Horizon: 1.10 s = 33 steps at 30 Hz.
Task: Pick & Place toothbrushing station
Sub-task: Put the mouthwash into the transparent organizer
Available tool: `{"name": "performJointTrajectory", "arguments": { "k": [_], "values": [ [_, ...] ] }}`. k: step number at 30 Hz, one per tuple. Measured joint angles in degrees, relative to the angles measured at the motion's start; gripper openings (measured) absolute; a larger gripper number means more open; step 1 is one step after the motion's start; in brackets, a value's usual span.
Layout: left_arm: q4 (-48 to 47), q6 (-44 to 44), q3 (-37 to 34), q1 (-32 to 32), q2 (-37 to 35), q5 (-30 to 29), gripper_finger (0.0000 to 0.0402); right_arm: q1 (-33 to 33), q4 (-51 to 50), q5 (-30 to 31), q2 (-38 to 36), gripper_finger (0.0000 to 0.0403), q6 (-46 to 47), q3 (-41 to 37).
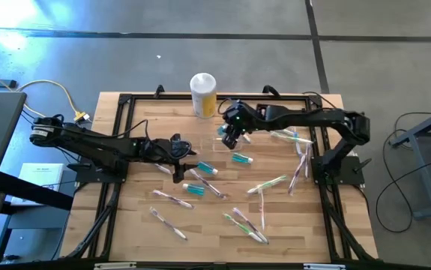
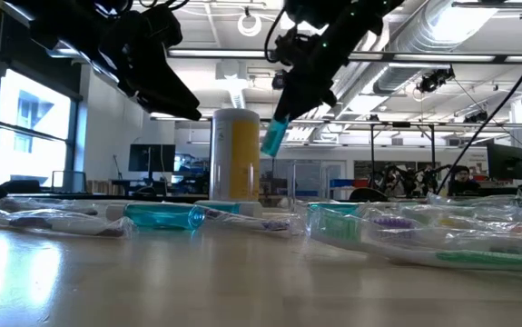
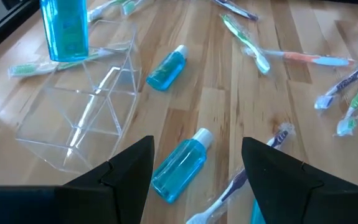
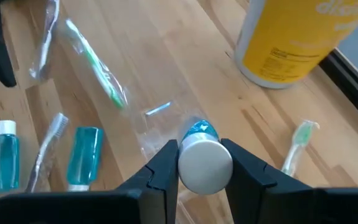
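- Closest thing to the lens in the low view is the pile of wrapped toothbrushes (image 2: 442, 243) along the bottom right, with a blue mouthwash bottle (image 2: 162, 216) lying on its side just left of centre.
- My right gripper (image 4: 205, 163) is clamped on another little blue bottle (image 4: 205, 163), white cap toward my wrist cam. In the low view it hangs tilted, clear of the table, right of the yellow canister (image 2: 235, 154).
- The toothbrushing station (image 3: 82, 115), that see-through plastic holder, sits on the wood at centre left of my left wrist view. In the high view it's a faint clear shape near the middle of the table, just below and left of the right gripper.
- Pretty sure I'm mid-carry: bottle in hand, not yet in the holder. Next I need to line it up over an open compartment and lower it straight.
- The holder is nearly invisible from above, so aiming is the tricky bit.
- My left gripper (image 3: 197, 168) is spread open, holding nothing, parked just beside the station over a loose bottle (image 3: 180, 163).
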Motion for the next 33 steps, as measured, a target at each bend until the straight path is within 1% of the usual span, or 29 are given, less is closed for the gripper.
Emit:
{"name": "performJointTrajectory", "arguments": {
  "k": [5,11,19,25,28,33],
  "values": [
    [0.00,0.10,0.00,0.00,0.00,0.04,0.0238,0.23,-4.24,0.67,2.76,0.0088,0.75,2.15],
    [-0.43,0.06,0.00,0.00,0.00,0.13,0.0238,0.19,-4.31,0.44,4.59,0.0088,1.62,2.19],
    [-1.67,-0.10,0.00,0.00,0.02,0.15,0.0238,0.49,-8.20,0.88,4.50,0.0088,2.01,2.19],
    [-1.64,-0.87,0.00,0.00,0.02,0.21,0.0238,0.51,-8.31,0.86,4.50,0.0088,2.01,2.19],
    [-1.64,-1.37,0.00,0.00,0.02,1.23,0.0238,0.39,-8.38,0.86,4.50,0.0088,1.93,2.19],
    [-1.68,-1.39,0.00,0.00,0.02,1.89,0.0238,1.09,-8.46,1.46,5.36,0.0088,-0.48,2.19]
  ]
}}
